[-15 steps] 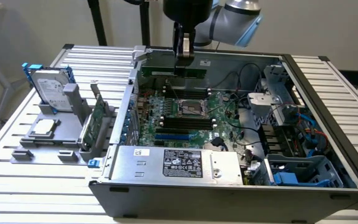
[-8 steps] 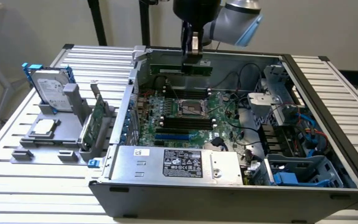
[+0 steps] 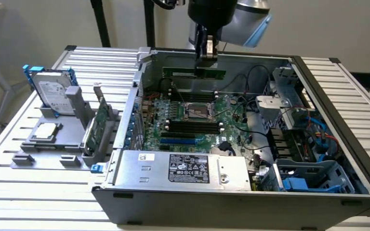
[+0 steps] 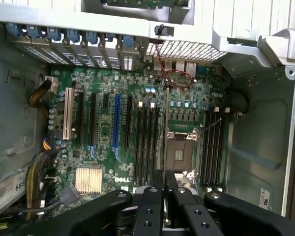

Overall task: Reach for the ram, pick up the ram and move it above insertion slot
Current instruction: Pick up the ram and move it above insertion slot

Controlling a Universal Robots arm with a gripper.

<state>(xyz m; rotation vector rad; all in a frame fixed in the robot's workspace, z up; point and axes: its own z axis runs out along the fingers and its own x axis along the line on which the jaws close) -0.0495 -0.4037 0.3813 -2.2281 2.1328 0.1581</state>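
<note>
So the hand (image 3: 206, 61) is clamped on the ram (image 3: 194, 72), holding it level up over the open case (image 3: 236, 204), above the motherboard (image 3: 191, 115) and its black slots (image 3: 188, 127).

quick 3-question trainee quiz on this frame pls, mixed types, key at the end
1. True or false: the end effector holds the ram above the open computer case.
2. In the exterior view, the hard drive stands: A) inside the case, B) in the grey holder outside the case on the exterior view's left, C) on the power supply.
3. Fill in: the ram is lifted clear of the ____ below it.

Key: 1 true; 2 B; 3 motherboard.
</note>
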